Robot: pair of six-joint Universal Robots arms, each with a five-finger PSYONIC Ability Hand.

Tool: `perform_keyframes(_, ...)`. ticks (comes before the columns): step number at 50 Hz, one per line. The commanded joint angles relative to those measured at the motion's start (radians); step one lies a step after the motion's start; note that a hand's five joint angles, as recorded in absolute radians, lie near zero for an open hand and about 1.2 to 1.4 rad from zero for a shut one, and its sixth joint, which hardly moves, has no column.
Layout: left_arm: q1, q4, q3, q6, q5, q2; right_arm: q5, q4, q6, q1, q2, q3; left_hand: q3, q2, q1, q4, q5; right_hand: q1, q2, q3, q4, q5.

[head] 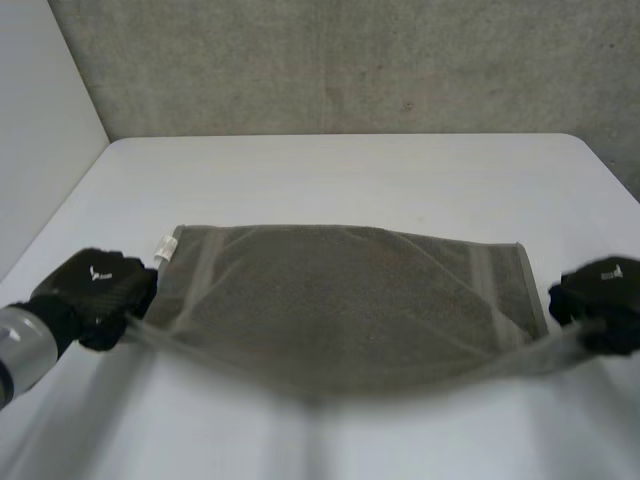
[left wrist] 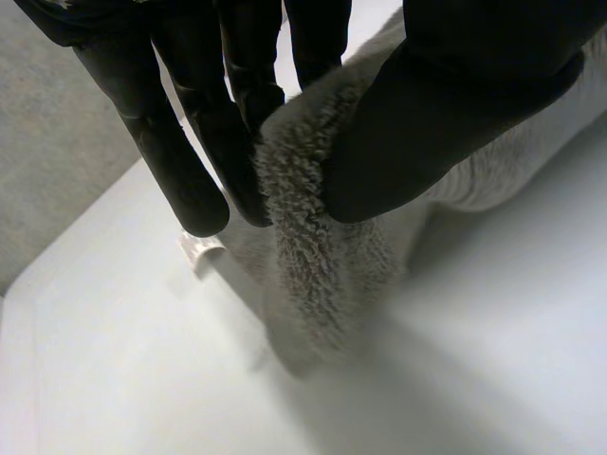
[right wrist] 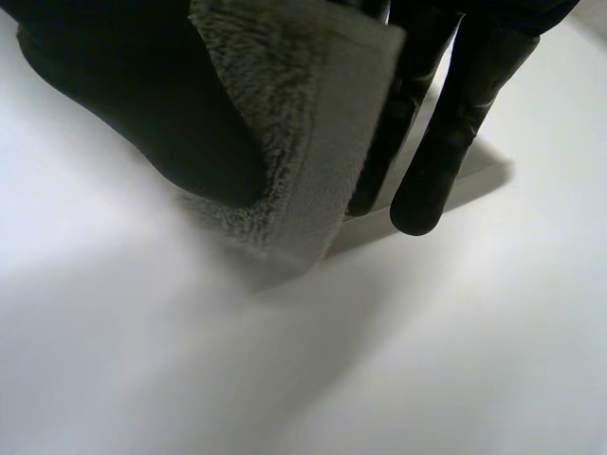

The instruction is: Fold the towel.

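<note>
The left hand (head: pixel 95 290) is held low at the near left of the white table (head: pixel 350 170), with its grey forearm entering from the corner of the head view. The right hand (head: pixel 600 300) is held at a matching height at the near right. Each is closed on a near corner of the towel (head: pixel 340 300), a grey-brown terry cloth spread across the middle of the table. The far edge and most of the cloth are seen lying flat, while the near edge is raised off the surface and sags in a shallow curve between the two hands. A small white label (head: pixel 165 248) is seen at the towel's far left corner, resting on the table. The grasp is shown closely in the left wrist view: the corner's pile is pinched between the left thumb (left wrist: pixel 446 104) and the straight left fingers (left wrist: pixel 166 142), and the label is seen just beyond the fingertips. In the right wrist view the other corner is likewise pressed between the right thumb (right wrist: pixel 142 104) and the extended right fingers (right wrist: pixel 446 161), with its hemmed edge hanging just above the surface. A bare concrete wall (head: pixel 350 60) is seen behind the table in the head view.
</note>
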State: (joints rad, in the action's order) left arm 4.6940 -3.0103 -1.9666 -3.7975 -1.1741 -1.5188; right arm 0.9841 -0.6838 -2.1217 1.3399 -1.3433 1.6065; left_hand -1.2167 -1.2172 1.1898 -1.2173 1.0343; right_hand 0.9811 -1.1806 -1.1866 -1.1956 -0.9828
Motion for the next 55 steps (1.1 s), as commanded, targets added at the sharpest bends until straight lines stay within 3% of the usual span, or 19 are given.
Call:
perform_keyframes(1,-0.028,-0.118,0.218,0.016,-0.018,-0.296,0.092,0.245,-0.228,0.154,0.192,-0.2,-0.18,-0.179,0.206,-0.179,0.187,0.415,-0.216,-0.21,-0.201,-0.239)
perform_keyframes(3,-0.075,-0.153,0.363,0.022,-0.033,-0.444,0.141,0.295,-0.256,0.18,0.234,-0.224,-0.18,-0.179,0.206,-0.179,0.187,0.415,-0.216,-0.21,-0.201,-0.239)
perform_keyframes(4,-0.075,-0.153,0.364,0.022,-0.033,-0.445,0.142,0.296,-0.256,0.18,0.234,-0.224,-0.18,-0.179,0.206,-0.179,0.187,0.415,-0.216,-0.21,-0.201,-0.239)
perform_keyframes(6,-0.107,-0.168,0.442,0.03,-0.055,-0.509,0.241,0.448,-0.35,0.228,0.297,-0.261,-0.18,-0.179,0.206,-0.179,0.187,0.415,-0.216,-0.21,-0.201,-0.239)
perform_keyframes(9,-0.133,-0.2,0.604,0.059,-0.114,-0.634,0.294,0.571,-0.414,0.251,0.34,-0.272,-0.18,-0.179,0.206,-0.179,0.187,0.415,-0.216,-0.21,-0.201,-0.239)
perform_keyframes(21,-0.19,-0.398,0.946,0.085,-0.142,-0.935,0.433,0.773,-0.451,0.326,0.469,-0.316,-0.18,-0.179,0.206,-0.179,0.187,0.415,-0.216,-0.21,-0.201,-0.239)
perform_keyframes(27,-0.202,-0.406,1.026,0.082,-0.133,-1.029,0.441,0.802,-0.446,0.337,0.504,-0.341,-0.18,-0.179,0.206,-0.179,0.187,0.415,-0.216,-0.21,-0.201,-0.239)
perform_keyframes(31,-0.202,-0.407,1.039,0.079,-0.133,-1.046,0.447,0.832,-0.442,0.337,0.526,-0.362,-0.18,-0.179,0.206,-0.179,0.187,0.415,-0.216,-0.21,-0.201,-0.239)
perform_keyframes(32,-0.202,-0.409,1.039,0.079,-0.131,-1.048,0.453,0.842,-0.438,0.337,0.532,-0.372,-0.18,-0.179,0.206,-0.179,0.187,0.126,0.074,0.08,0.089,0.051)
perform_keyframes(33,-0.202,-0.409,1.032,0.078,-0.131,-1.046,0.453,0.842,-0.438,0.337,0.532,-0.372,0.32,0.32,-0.293,0.321,-0.312,0.123,0.077,0.083,0.092,0.054)
perform_keyframes(34,-0.202,-0.409,1.032,0.078,-0.131,-1.046,0.458,0.842,-0.438,0.337,0.536,-0.381,0.325,0.325,-0.298,0.326,-0.317,-0.572,0.771,0.777,0.787,0.748)
perform_keyframes(35,-0.202,-0.409,1.028,0.075,-0.133,-1.043,0.458,0.842,-0.438,0.337,0.536,-0.381,0.909,0.91,-0.882,0.91,-0.901,-0.579,0.778,0.784,0.793,0.755)
perform_keyframes(36,-0.202,-0.409,1.028,0.075,-0.133,-1.043,0.464,0.84,-0.44,0.337,0.535,-0.385,0.915,0.916,-0.888,0.916,-0.907,-0.807,1.006,1.012,1.021,0.983)
perform_keyframes(37,-0.207,-0.411,1.017,0.073,-0.134,-1.038,0.473,0.839,-0.445,0.337,0.529,-0.387,1.037,1.038,-1.01,1.038,-1.029,-0.807,1.006,1.012,1.021,0.983)
perform_keyframes(43,-0.219,-0.444,0.945,0.044,-0.145,-0.953,0.493,0.833,-0.451,0.337,0.467,-0.367,1.041,1.042,-1.014,1.042,-1.033,-0.807,1.006,1.012,1.021,0.983)
perform_keyframes(48,-0.23,-0.441,0.853,0.05,-0.15,-0.833,0.49,0.819,-0.454,0.328,0.325,-0.274,1.041,1.042,-1.014,1.042,-1.033,-0.807,1.006,1.012,1.021,0.983)
perform_keyframes(55,-0.239,-0.418,0.62,0.139,-0.151,-0.628,0.481,0.713,-0.452,0.328,0.184,-0.13,1.041,1.042,-1.014,1.042,-1.033,-0.807,1.006,1.012,1.021,0.983)
